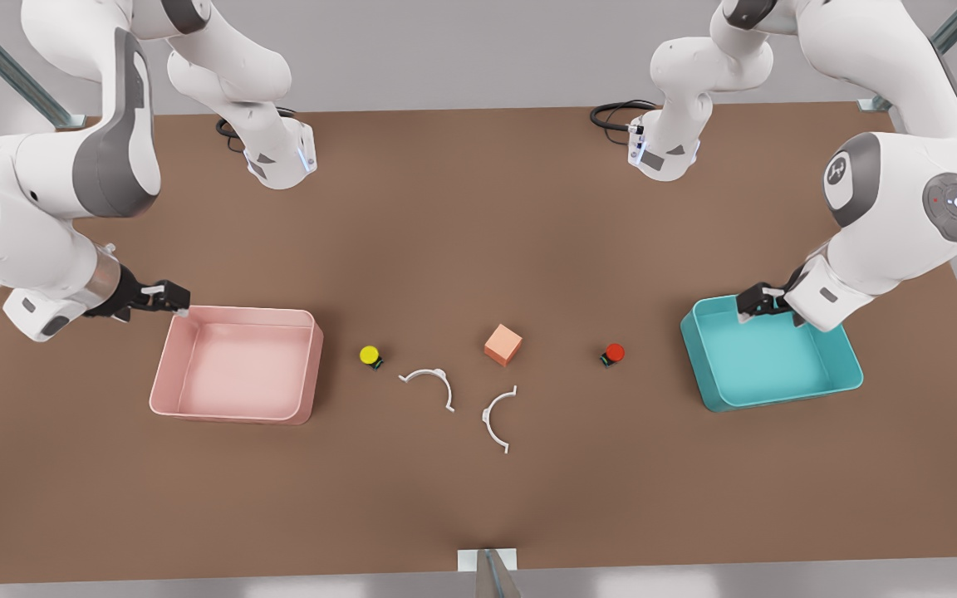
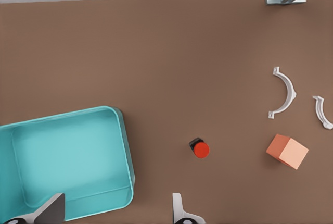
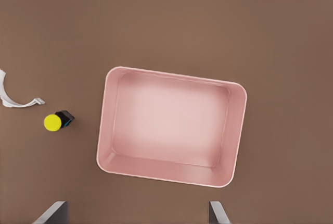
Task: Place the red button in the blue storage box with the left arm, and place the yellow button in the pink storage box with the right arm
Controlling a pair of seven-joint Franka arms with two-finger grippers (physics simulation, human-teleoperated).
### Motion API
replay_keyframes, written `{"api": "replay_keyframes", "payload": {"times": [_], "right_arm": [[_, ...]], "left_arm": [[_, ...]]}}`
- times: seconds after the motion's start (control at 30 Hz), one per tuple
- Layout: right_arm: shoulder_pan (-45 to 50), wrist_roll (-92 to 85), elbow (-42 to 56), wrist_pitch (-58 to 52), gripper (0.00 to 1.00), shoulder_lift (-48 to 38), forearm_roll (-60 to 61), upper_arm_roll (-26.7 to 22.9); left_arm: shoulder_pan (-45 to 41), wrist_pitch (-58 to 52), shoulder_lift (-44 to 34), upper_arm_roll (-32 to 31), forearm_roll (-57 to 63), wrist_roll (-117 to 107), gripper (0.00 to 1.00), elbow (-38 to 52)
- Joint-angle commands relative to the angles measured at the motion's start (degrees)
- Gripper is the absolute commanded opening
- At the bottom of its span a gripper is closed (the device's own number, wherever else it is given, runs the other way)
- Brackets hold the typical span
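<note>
The red button (image 1: 613, 354) lies on the brown table, a short way toward the centre from the blue storage box (image 1: 777, 399), which is empty. My left gripper (image 1: 757, 301) hovers open over that box's far corner, at the front view's right; in the left wrist view its fingers (image 2: 52, 211) straddle the box rim (image 2: 127, 156), with the red button (image 2: 200, 149) beyond. The yellow button (image 1: 370, 356) sits just beside the empty pink storage box (image 1: 233, 413). My right gripper (image 1: 173, 299) hangs open above that box's far corner at the front view's left, well apart from the yellow button (image 3: 53, 122).
An orange-pink cube (image 1: 503, 345) sits between the two buttons. Two white curved clips (image 1: 431, 384) (image 1: 497, 419) lie nearer the front edge. The arm bases (image 1: 279, 158) (image 1: 661, 154) stand at the table's back.
</note>
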Motion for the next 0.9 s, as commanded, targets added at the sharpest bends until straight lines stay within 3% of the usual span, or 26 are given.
{"api": "replay_keyframes", "payload": {"times": [0.0, 0.07, 0.2, 0.33, 0.43, 0.53, 0.87], "right_arm": [[0.3, 0.0, 0.1, 1.3, 1.00, 0.0, -0.2, 0.4], [0.2, 0.0, 0.1, 1.6, 1.00, 0.3, 0.0, 2.1], [1.5, 0.0, -0.5, 13.6, 1.00, 9.1, -0.3, 8.9], [9.4, 2.4, -9.9, 30.2, 1.00, 13.9, -2.6, 8.9], [11.5, 5.8, -17.3, 36.8, 1.00, 14.4, -2.8, 9.2], [12.5, 6.5, -18.7, 41.2, 1.00, 17.3, -2.8, 9.3], [13.7, 6.5, -24.3, 46.4, 1.00, 18.9, -2.7, 9.5]], "left_arm": [[0.0, 1.6, -0.1, -0.1, 0.1, -0.6, 1.00, 0.0], [-4.0, 1.5, 1.6, -0.1, 0.3, -0.3, 1.00, 0.0], [-12.7, 5.7, 8.6, -0.1, 0.6, 8.0, 1.00, -0.8], [-13.5, 30.0, 9.1, 0.0, 3.0, 17.4, 1.00, -17.8], [-13.5, 39.1, 8.5, 0.2, 7.2, 23.7, 0.99, -24.1], [-13.2, 59.1, 6.8, 0.2, 7.2, 27.6, 1.00, -36.4], [-13.5, 63.2, 13.6, 0.1, 6.9, 27.1, 1.00, -39.1]]}}
